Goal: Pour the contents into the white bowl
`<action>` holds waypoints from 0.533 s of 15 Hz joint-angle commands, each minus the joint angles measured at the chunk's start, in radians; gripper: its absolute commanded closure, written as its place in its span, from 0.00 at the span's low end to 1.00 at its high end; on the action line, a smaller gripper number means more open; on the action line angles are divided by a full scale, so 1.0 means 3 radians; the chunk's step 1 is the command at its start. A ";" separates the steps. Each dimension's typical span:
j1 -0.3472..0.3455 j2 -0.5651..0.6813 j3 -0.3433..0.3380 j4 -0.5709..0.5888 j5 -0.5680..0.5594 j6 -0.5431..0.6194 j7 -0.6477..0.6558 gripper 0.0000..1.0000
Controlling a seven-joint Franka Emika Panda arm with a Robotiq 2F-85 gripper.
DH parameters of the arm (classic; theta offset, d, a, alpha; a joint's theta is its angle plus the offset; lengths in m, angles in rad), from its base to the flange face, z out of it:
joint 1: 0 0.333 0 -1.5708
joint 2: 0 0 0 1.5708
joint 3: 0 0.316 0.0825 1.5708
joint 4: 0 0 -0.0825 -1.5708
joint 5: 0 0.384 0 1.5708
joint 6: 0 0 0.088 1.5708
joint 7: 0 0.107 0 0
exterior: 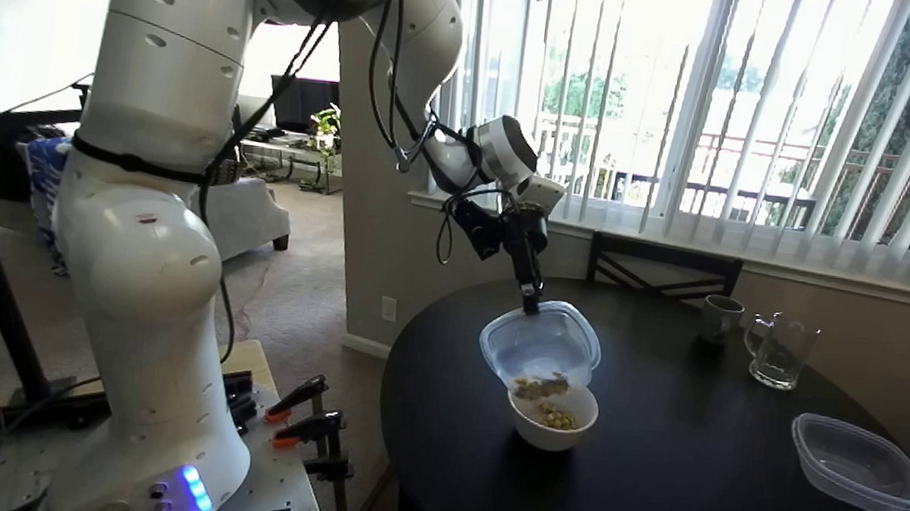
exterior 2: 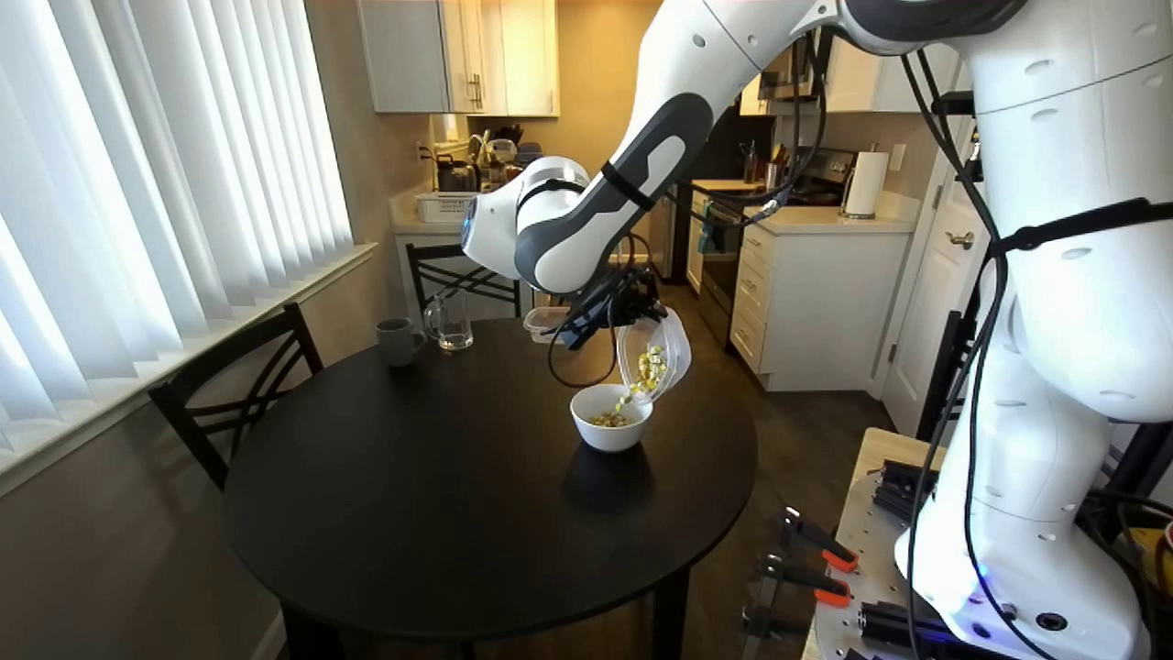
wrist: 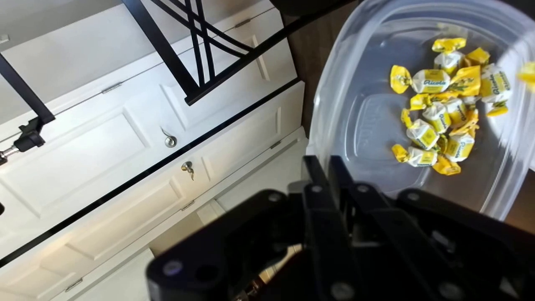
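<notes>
One dark surface (exterior: 666, 480) carries a clear tub (exterior: 860, 468); well apart, the hand (wrist: 322, 162) pinches the rim of a tilted clear container (exterior: 538, 341); the white bowl (exterior: 549, 439) rests on the surface beneath the container's lower edge; yellow-and-white wrapped candies (wrist: 438, 118) lie in container and bowl.

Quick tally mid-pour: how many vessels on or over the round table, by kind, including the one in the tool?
White bowl: 1
Clear plastic containers: 2 (one held, one on the table)
Gray mug: 1
Clear glass mug: 1
Total: 5
</notes>
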 commanded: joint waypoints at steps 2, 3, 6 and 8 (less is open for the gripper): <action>-0.0053 0.0000 0.0077 -0.0040 -0.0197 -0.0119 0.0012 0.96; -0.0055 0.0002 0.0078 -0.0048 -0.0245 -0.0134 0.0014 0.96; -0.0058 0.0031 0.0082 -0.0063 -0.0428 -0.0241 0.0007 0.96; -0.0067 0.0050 0.0095 -0.0050 -0.0489 -0.0290 0.0011 0.96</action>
